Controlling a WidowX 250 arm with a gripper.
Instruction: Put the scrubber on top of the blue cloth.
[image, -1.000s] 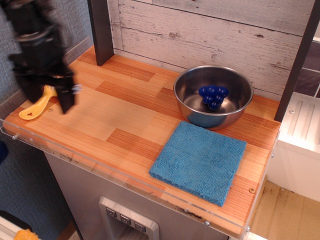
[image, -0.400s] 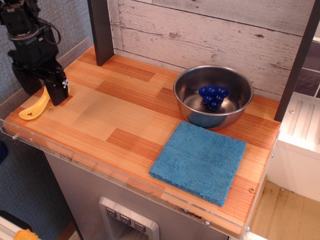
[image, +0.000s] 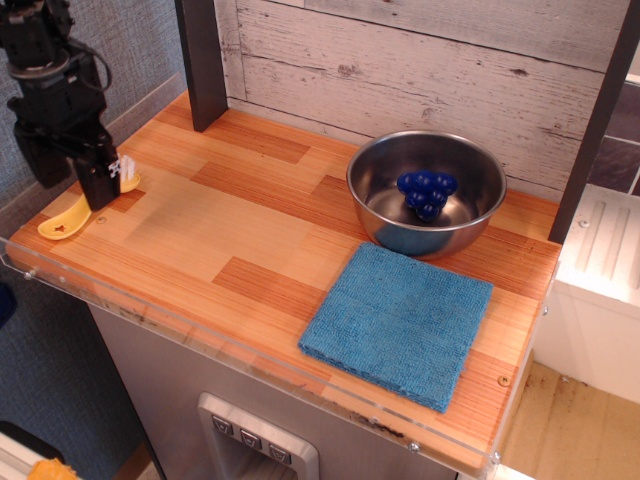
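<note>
A: What takes up the most room?

B: The tabletop (image: 250, 240), wood-patterned, with a clear strip along its front edge. Its right front corner is just in view at the bottom. Behind it stands a whitewashed plank wall (image: 420, 60).

A: And on it?

B: The blue cloth (image: 398, 323) lies flat near the right front, 1 corner close to the edge. Just behind it, about touching its back edge, sits a steel bowl (image: 427, 192) holding a dark blue knobbly object (image: 427, 193).

A: The arm?

B: The black gripper (image: 65, 168) hangs at the far left, cut off at the top of the view. Its 2 jaws point down over the left end of the tabletop. They stand apart and grip nothing.

A: Where is the scrubber?

B: The scrubber (image: 62, 224) is at the left edge, well apart from the cloth. Its yellow handle lies on the tabletop, and a bit of white bristle shows beside the jaw. Its middle is hidden behind the gripper.
</note>
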